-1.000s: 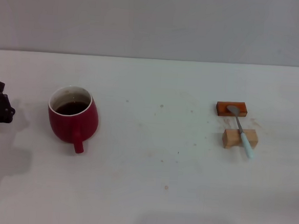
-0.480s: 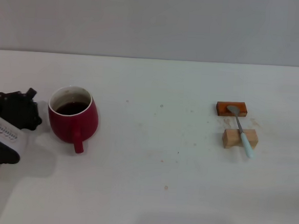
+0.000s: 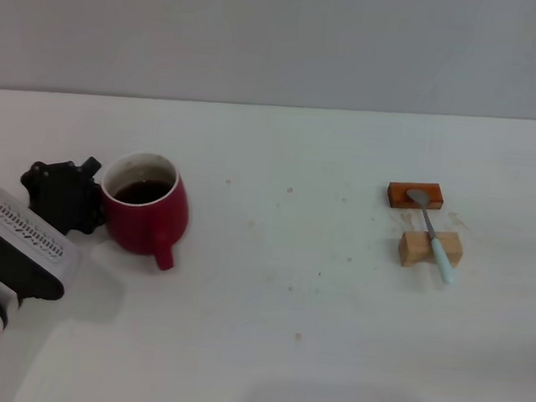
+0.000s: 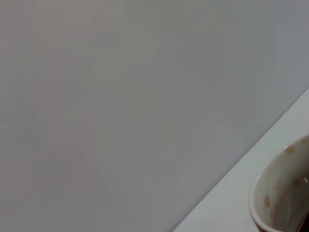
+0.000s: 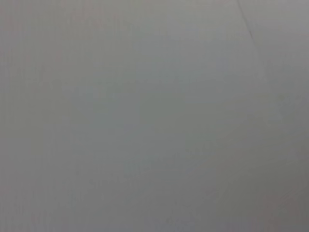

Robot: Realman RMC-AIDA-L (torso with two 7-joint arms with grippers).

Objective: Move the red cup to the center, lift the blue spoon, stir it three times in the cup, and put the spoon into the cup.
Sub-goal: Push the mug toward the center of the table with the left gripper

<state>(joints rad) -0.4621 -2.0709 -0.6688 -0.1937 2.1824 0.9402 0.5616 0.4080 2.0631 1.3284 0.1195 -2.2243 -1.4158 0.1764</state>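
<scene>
— Where's my left arm?
— Low, from the table's left edge; its black left gripper (image 3: 66, 194) touches the rounded dark red ceramic mug (image 3: 145, 203). I can't tell its finger state.
— Spoon?
— The pale-blue-handled metal spoon (image 3: 431, 236) lies across two small blocks (image 3: 429, 248), far right.

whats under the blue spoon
The blue spoon lies across two small blocks: its metal bowl on the orange block, its pale handle over the tan wooden block. The block tops right beneath it are covered, so not visible.

White speckled table (image 3: 267, 348) meets apparently grey wall (image 3: 279, 36).
</scene>
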